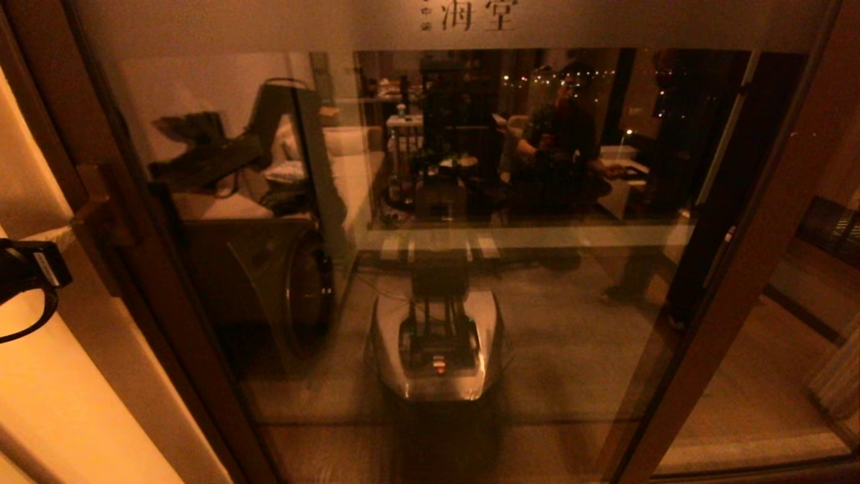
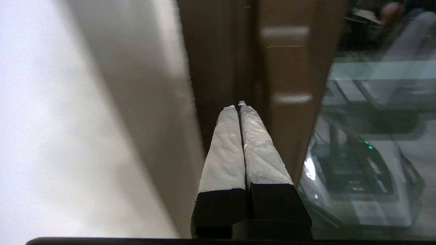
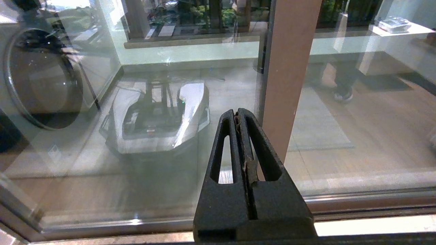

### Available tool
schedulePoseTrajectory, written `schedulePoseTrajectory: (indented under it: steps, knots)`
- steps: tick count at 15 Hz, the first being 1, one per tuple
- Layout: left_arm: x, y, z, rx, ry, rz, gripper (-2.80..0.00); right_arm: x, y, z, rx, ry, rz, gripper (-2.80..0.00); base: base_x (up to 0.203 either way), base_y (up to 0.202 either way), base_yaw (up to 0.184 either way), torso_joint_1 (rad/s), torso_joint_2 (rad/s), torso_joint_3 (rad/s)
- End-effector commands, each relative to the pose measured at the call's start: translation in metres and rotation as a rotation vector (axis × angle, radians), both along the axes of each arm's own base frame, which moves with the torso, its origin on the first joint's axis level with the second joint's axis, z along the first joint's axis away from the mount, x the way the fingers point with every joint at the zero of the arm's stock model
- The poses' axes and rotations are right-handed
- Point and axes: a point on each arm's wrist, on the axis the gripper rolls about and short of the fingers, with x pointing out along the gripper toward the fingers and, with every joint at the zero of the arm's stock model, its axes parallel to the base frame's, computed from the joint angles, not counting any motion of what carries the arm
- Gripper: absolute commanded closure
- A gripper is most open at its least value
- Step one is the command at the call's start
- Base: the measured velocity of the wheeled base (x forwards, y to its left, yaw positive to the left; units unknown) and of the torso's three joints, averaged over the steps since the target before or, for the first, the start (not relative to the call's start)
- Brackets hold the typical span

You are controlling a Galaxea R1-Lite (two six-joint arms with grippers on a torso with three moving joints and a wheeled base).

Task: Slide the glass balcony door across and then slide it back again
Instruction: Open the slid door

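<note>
The glass balcony door [image 1: 557,323] fills the head view, a clear pane in a brown wooden frame under a frosted top band with dark characters [image 1: 470,17]. Its blocky wooden pull handle [image 1: 101,225] sits on the left stile. My left arm [image 1: 27,269] shows only at the far left edge. In the left wrist view my left gripper [image 2: 238,107] is shut on nothing. Its tips lie at the dark gap beside the handle [image 2: 286,64]. My right gripper [image 3: 236,112] is shut and empty, low before the glass, next to the door's right stile [image 3: 289,68].
A cream wall [image 1: 40,403] runs along the left of the door frame. The floor track [image 3: 357,204] crosses below the right gripper. Behind the glass stands a round-fronted washing machine [image 1: 295,289]. The pane reflects my own base [image 1: 437,343].
</note>
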Motion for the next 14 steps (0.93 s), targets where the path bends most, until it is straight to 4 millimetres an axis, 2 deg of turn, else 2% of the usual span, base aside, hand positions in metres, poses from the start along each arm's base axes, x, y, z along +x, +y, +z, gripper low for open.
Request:
schedulePoseTrajectory:
  steps: [1,14]
  knots:
    - [0.006,-0.008,0.0,0.004,-0.004,-0.034,0.0,0.0,0.0,0.0,-0.001,0.002,0.0,0.0,0.0,0.0,0.0,0.0,0.0,0.0]
    - [0.013,-0.029,0.003,0.007,-0.013,-0.066,0.0,0.0,0.0,0.0,-0.001,0.002,0.001,0.0,0.0,0.0,0.0,0.0,0.0,0.0]
